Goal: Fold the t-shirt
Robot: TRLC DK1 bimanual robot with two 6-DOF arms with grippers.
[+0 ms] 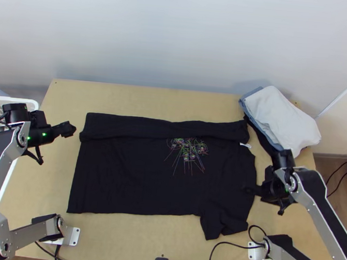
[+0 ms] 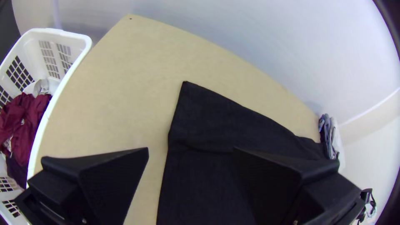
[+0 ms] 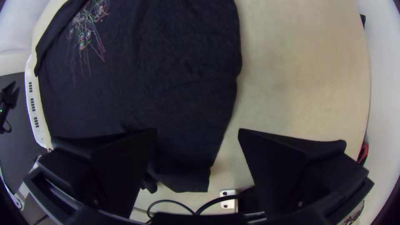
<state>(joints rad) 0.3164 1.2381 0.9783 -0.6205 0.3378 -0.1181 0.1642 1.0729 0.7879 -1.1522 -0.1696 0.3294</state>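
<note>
A black t-shirt (image 1: pixel 135 175) with a coloured print lies spread on the table, its far side folded over in a long strip and one sleeve lying toward the near edge at the right. My left gripper (image 1: pixel 68 129) is left of the shirt's far left corner, apart from it. My right gripper (image 1: pixel 252 189) is over the shirt's right edge. In the left wrist view, my left gripper (image 2: pixel 189 166) stands open with the shirt (image 2: pixel 204 183) partly behind one finger. My right gripper (image 3: pixel 198 146) is open in the right wrist view, above the sleeve side of the shirt (image 3: pixel 179 96), holding nothing.
Folded clothes (image 1: pixel 281 120) in white, blue and black are stacked at the table's far right. A white basket (image 2: pixel 62 87) with dark red clothing (image 2: pixel 25 121) stands at the left. Black cables (image 1: pixel 231 244) run along the near edge.
</note>
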